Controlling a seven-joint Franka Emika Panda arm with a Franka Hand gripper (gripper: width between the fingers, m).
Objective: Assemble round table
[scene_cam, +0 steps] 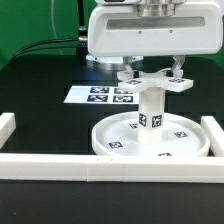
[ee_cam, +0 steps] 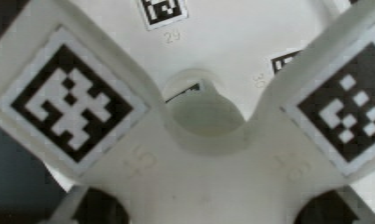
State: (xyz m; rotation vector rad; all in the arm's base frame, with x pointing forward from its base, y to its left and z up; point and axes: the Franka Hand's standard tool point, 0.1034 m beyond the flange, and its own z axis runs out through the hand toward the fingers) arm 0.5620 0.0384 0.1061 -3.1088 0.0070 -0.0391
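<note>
In the exterior view, the round disc (scene_cam: 115, 140) is being carried flat by the black surface (scene_cam: 40, 100), toward 5 o'clock from the middle of the frame. Several square markers are being displayed on the disc's face. The leg (scene_cam: 150, 110) is being shown upright at the centre of the disc, with two markers on its lower side. The foot piece (scene_cam: 150, 84) is being borne on the leg's top end, its arms spread level toward 3 and 9 o'clock.

The claw (scene_cam: 152, 75) is being seen at 12 o'clock from the leg, directly over it. Its dark fingers (scene_cam: 127, 72) are being pressed onto the foot piece, one on either side of the centre, so the foot piece is being gripped between them.

The marker board (scene_cam: 100, 95) is being seen flat on the surface at 10 o'clock from the disc, near it but apart. The disc is being enclosed by white rails (scene_cam: 100, 167): a long one at 6 o'clock just beside its rim, one at 3 o'clock just beside it, and one well apart at 9 o'clock.

In the wrist view, the frame is being filled by the foot piece (ee_cam: 184, 160). The leg's side is being shown through the notch between two arms, and large markers (ee_cam: 68, 95) are being shown on the arms flanking it. The fingers cannot be made out clearly there.
</note>
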